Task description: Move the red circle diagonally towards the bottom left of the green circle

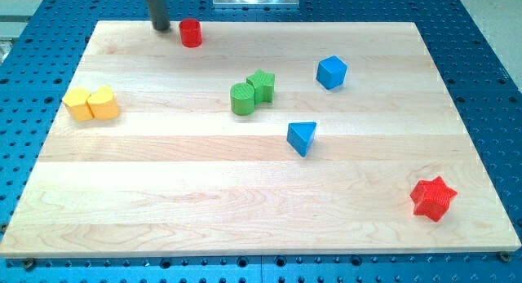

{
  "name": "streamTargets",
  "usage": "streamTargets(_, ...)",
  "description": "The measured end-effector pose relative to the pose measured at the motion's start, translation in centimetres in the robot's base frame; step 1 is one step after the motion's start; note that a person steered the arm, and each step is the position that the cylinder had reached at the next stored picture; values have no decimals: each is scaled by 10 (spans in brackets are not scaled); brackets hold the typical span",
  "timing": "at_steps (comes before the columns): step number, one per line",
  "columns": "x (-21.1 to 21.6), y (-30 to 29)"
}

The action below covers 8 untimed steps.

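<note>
Camera view: red circle (pixel 191 33), a small upright cylinder, at the bench's (pixel 245 201) top edge.
No gripper shows; my tip (pixel 161 28) stands just left of it, green circle (pixel 242 99) well apart.

Bright, even overhead light; the board (pixel 245 169) shows mild glare bands, blocks cast short soft shadows, focus is sharp, and edges look slightly bowed.

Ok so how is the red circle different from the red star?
The red circle is a round cylinder; the red star has points. The circle sits at the view's top edge, right of my tip; the star lies alone at bottom right. The star looks larger in the view. Both are red.
</note>
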<state>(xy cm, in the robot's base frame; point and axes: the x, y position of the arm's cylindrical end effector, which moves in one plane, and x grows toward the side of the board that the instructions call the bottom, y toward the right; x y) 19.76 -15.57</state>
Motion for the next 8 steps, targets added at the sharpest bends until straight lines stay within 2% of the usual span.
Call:
streamTargets(1,0,45)
streamTargets(3,35,42)
streamTargets(6,138,-4)
streamTargets(8,211,-4)
